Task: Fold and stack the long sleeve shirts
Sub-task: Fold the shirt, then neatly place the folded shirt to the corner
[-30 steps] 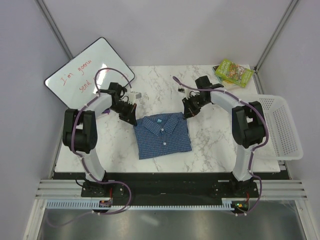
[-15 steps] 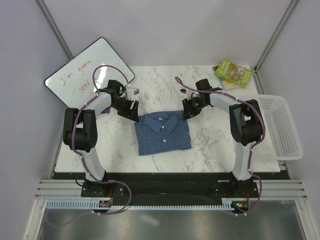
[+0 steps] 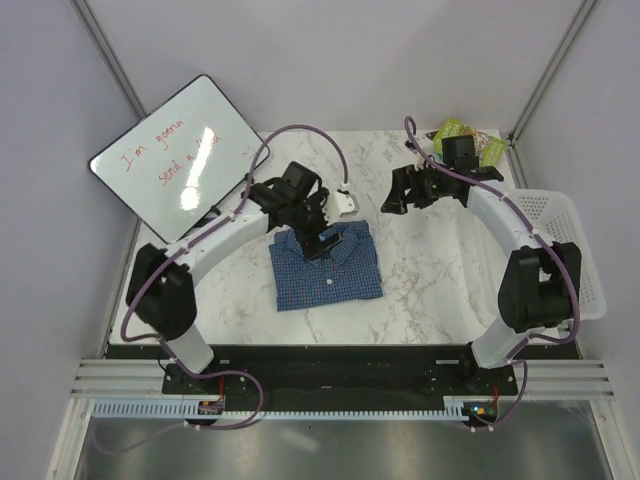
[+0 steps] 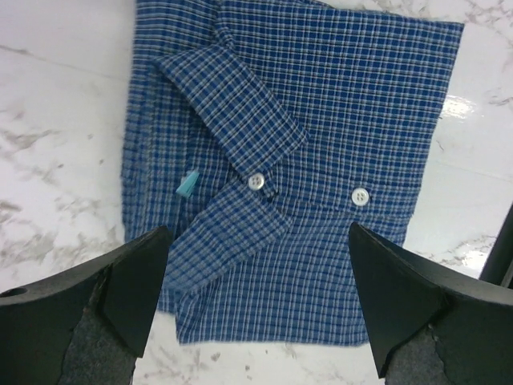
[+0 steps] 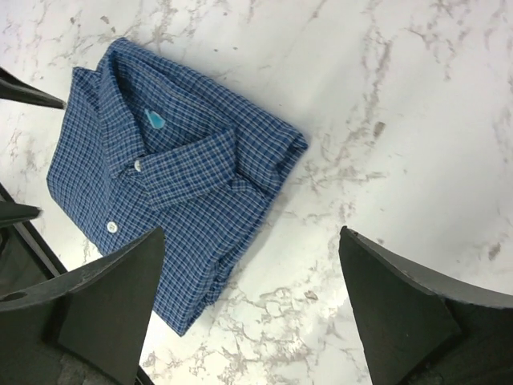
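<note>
One long sleeve shirt [image 3: 328, 272], blue and finely checked, lies folded into a small rectangle on the marble table, collar toward the far side. My left gripper [image 3: 322, 243] hovers open above its collar end. In the left wrist view the shirt [image 4: 321, 120] fills the space below the left gripper [image 4: 258, 233], whose fingers are spread wide and hold nothing. My right gripper [image 3: 398, 196] is open, up and to the right of the shirt, apart from it. The right wrist view has the shirt [image 5: 176, 184] at the left and bare marble under the right gripper [image 5: 252, 233].
A whiteboard [image 3: 180, 150] with red writing leans at the far left. A green box [image 3: 468, 145] lies at the far right corner. A white mesh basket [image 3: 565, 250] sits off the table's right edge.
Both grippers went from shut to open. The left arm swung right, over the shirt's collar. The right arm pulled back toward the far right. The shirt stayed in place.
</note>
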